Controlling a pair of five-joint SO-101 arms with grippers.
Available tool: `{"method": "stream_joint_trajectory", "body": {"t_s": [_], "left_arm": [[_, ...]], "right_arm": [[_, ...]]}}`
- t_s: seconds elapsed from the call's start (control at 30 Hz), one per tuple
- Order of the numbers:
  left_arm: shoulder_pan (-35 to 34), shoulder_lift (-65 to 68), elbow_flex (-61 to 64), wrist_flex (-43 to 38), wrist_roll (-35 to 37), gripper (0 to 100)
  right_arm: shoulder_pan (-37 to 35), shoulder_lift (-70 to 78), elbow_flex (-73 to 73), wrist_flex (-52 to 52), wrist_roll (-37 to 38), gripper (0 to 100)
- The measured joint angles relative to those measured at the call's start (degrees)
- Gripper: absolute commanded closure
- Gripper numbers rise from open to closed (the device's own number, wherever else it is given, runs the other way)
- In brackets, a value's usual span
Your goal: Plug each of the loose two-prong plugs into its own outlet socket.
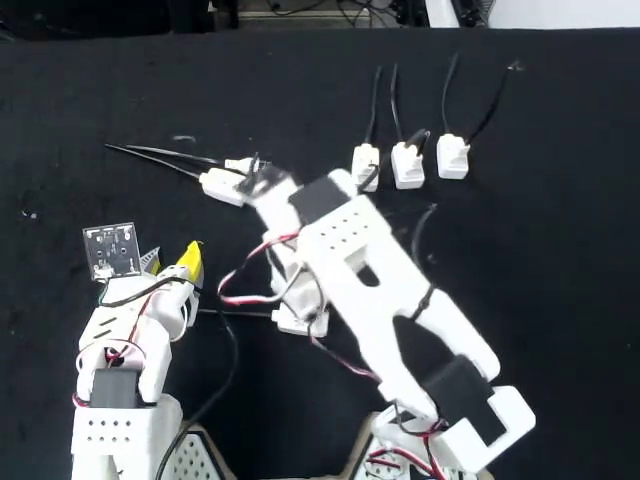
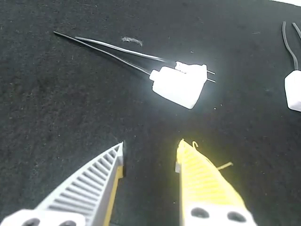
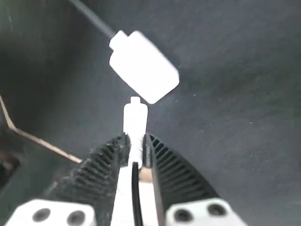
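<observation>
My right gripper [image 3: 135, 139] is shut on a small white plug [image 3: 135, 115], whose black cable runs back between the fingers. The plug's tip sits just short of a white connector block [image 3: 143, 66] lying on the black cloth. In the high view this gripper [image 1: 262, 182] is some way from two white connectors [image 1: 225, 185] with long thin black wires. My left gripper [image 2: 150, 150] stands open, low over the cloth, a short way from a white connector [image 2: 176, 87] with two thin prongs [image 2: 210, 76]. It holds nothing. In the high view it [image 1: 172, 262] sits at the near left.
Three more white connectors [image 1: 408, 165] with black cables lie in a row at the back right. A small square grey board [image 1: 112, 248] sits by the left arm. The right arm's white body [image 1: 380, 280] spans the middle of the black table.
</observation>
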Motion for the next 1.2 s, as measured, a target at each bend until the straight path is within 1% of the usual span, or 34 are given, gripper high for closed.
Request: {"method": "stream_joint_trajectory", "body": {"t_s": [0.1,0.2,0.33,0.5,0.8,1.2], "left_arm": [[0.00,0.00,0.00,0.00,0.00,81],[0.00,0.00,0.00,0.00,0.00,81],[0.00,0.00,0.00,0.00,0.00,81],[0.00,0.00,0.00,0.00,0.00,81],[0.00,0.00,0.00,0.00,0.00,81],[0.00,0.00,0.00,0.00,0.00,81]], "right_arm": [[-1.85,0.00,1.58,0.00,5.19,98.8],[-2.55,0.00,2.46,0.00,8.62,98.8],[-2.55,0.00,4.04,-0.35,11.08,98.8],[-2.29,0.00,7.38,-3.43,12.92,98.8],[8.26,0.00,8.26,-8.62,17.67,98.8],[11.78,0.00,8.26,-10.81,18.37,98.8]]}}
